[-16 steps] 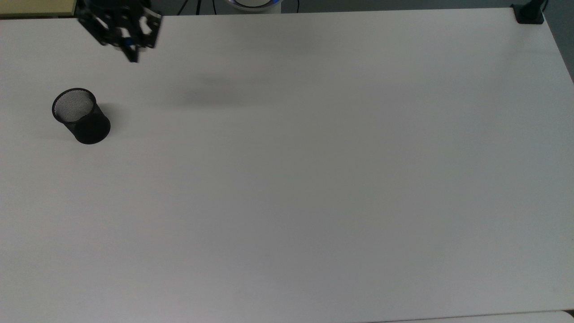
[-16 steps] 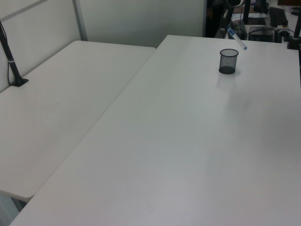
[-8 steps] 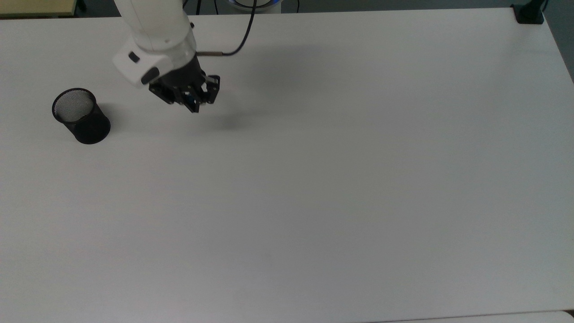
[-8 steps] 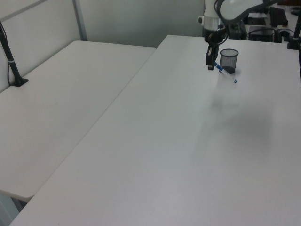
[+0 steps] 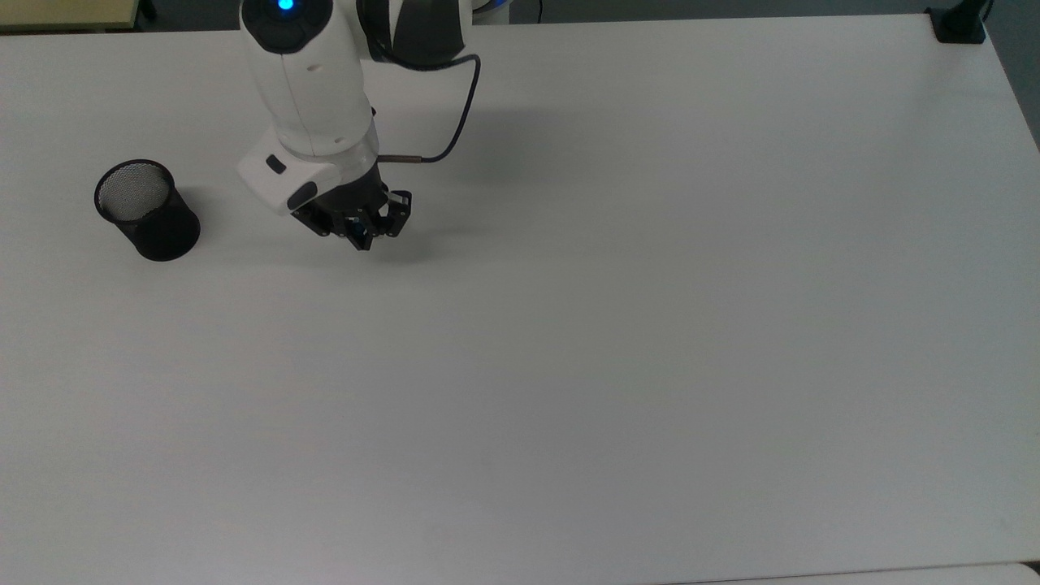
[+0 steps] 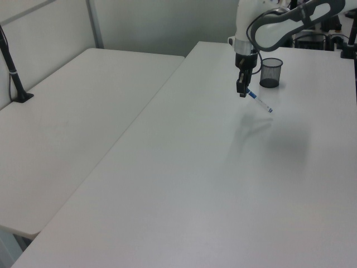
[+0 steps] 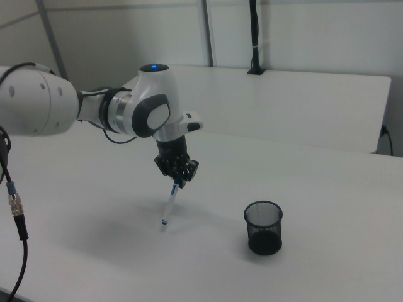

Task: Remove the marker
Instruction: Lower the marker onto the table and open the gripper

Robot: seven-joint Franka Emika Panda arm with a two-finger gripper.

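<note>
White and glossy, the robot arm (image 7: 145, 110) bends at a rounded elbow joint and points its black gripper (image 7: 177, 178) down toward the white table (image 5: 650, 325). The gripper's two fingers are closed on the upper end of the marker (image 7: 170, 202), a slim white barrel with blue at its top and at its lower tip. The marker hangs below the gripper at a slant, and its lower tip sits at or just above the tabletop; contact cannot be told. In the left view the marker (image 6: 259, 100) angles down from the gripper (image 6: 241, 91) toward the left view's right. A black mesh cup (image 7: 262, 227), cylindrical and open-topped, stands upright on the table apart from the gripper, on the right view's right. In the top view the cup (image 5: 146, 210) stands off toward the top view's left of the gripper (image 5: 361, 231). A thin black cable (image 5: 451, 122) loops from the arm's wrist.
</note>
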